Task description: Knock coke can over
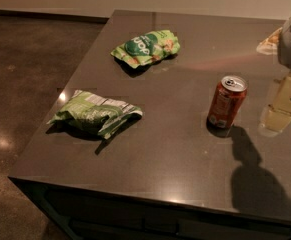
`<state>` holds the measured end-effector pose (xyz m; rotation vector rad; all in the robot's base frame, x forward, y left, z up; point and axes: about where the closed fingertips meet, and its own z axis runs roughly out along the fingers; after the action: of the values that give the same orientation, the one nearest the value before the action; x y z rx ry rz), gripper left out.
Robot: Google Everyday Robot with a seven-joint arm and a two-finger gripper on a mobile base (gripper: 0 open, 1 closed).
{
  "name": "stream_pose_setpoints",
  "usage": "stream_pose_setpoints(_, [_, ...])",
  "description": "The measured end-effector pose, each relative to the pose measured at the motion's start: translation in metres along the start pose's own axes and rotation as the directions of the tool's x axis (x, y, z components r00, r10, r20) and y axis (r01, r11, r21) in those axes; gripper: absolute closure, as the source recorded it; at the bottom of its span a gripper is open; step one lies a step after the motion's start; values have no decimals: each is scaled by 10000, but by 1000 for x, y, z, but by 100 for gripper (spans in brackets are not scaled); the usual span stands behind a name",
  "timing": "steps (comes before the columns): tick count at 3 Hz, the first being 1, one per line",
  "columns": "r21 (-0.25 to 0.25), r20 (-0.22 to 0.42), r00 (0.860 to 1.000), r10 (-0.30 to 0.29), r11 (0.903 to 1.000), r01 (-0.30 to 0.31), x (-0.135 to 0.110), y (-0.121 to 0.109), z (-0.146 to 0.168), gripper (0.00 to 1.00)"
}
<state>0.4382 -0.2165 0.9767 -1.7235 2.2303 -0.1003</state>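
The coke can [227,102] is a red-orange soda can with a silver top and pull tab. It stands upright on the dark table [175,149], right of the middle. My gripper [276,120] hangs at the right edge of the view, pale yellow under a white arm. It is just to the right of the can, a little above the can's top, with a small gap between them. Part of it is cut off by the frame's edge.
A green snack bag [146,47] lies at the back middle of the table and another [94,115] near the left edge. A pale packet [268,41] lies at the far right. Brown floor [20,74] is left of the table. The front edge runs along the bottom.
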Motion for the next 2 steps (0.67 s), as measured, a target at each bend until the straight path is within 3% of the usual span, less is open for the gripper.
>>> stream_pose_setpoints(1, [28, 19, 10000, 16, 10000, -16, 0, -1, 0, 0])
stream_pose_setpoints(2, [192, 492, 9978, 439, 9988, -449, -1, -14, 6, 0])
